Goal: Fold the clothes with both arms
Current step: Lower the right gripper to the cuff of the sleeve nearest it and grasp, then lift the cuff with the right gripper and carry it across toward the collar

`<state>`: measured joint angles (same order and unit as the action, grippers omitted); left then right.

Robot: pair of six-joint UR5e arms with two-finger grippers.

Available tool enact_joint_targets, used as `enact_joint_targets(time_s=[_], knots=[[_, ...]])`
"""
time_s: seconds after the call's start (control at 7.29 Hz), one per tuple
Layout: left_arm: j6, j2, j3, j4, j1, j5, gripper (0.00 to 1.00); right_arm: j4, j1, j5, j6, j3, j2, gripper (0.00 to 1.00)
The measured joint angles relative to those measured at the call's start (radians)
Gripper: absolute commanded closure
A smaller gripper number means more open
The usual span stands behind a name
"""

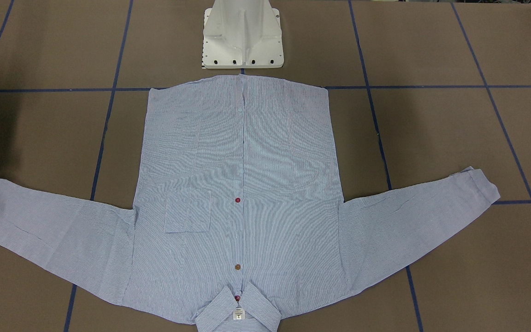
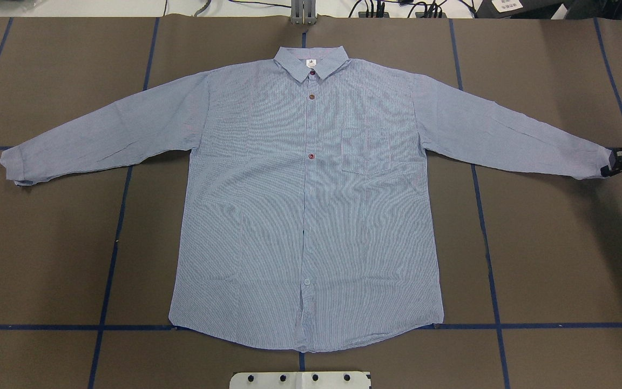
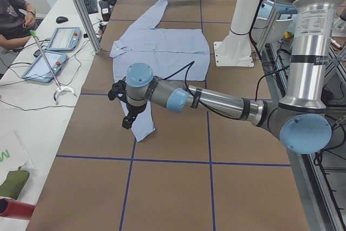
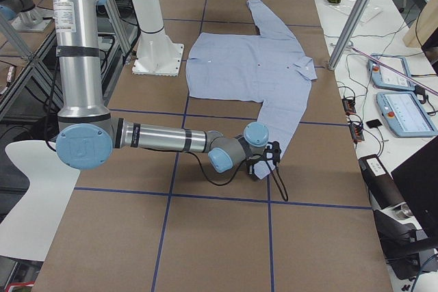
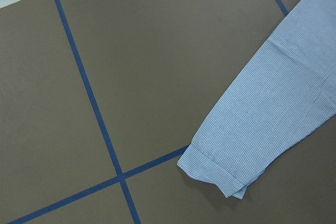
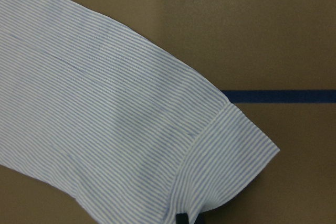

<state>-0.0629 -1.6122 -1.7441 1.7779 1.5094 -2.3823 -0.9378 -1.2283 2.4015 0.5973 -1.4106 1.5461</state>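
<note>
The light blue striped shirt (image 2: 311, 205) lies flat and face up on the brown table, buttoned, both sleeves spread out; it also shows in the front-facing view (image 1: 242, 198). My right gripper (image 2: 613, 162) is down at the cuff of the sleeve on my right side. In the right wrist view the cuff (image 6: 226, 166) fills part of the frame and a dark fingertip (image 6: 181, 219) sits on its edge, so the gripper looks shut on the cuff. My left gripper (image 3: 126, 117) hangs above the other sleeve's cuff (image 5: 215, 174). It shows only in the exterior left view, and it is open.
The white pedestal base (image 1: 242, 41) stands just beyond the shirt's hem. Blue tape lines (image 2: 116, 243) cross the brown table cover. On the operators' side are an aluminium post (image 3: 81, 9), tablets (image 3: 62, 39) and a seated person (image 3: 13, 12).
</note>
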Motion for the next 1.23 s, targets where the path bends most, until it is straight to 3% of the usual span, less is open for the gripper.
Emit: enact_joint_targets(time_s=[0.41, 0.69, 0.96, 1.23], knots=[[0.000, -0.001, 0.004, 0.000, 0.000, 0.000, 0.00, -0.001, -0.018, 0.015, 0.000, -0.140, 0.028, 1.00], [0.000, -0.001, 0.008, 0.000, 0.000, 0.000, 0.00, -0.019, 0.008, 0.014, 0.003, -0.220, -0.013, 1.00], [0.000, 0.000, 0.011, 0.000, 0.000, 0.001, 0.00, -0.207, 0.059, 0.005, 0.006, -0.282, -0.188, 1.00], [0.000, 0.000, 0.013, 0.000, -0.001, 0.001, 0.00, -0.432, 0.158, -0.063, 0.024, -0.299, -0.416, 1.00]])
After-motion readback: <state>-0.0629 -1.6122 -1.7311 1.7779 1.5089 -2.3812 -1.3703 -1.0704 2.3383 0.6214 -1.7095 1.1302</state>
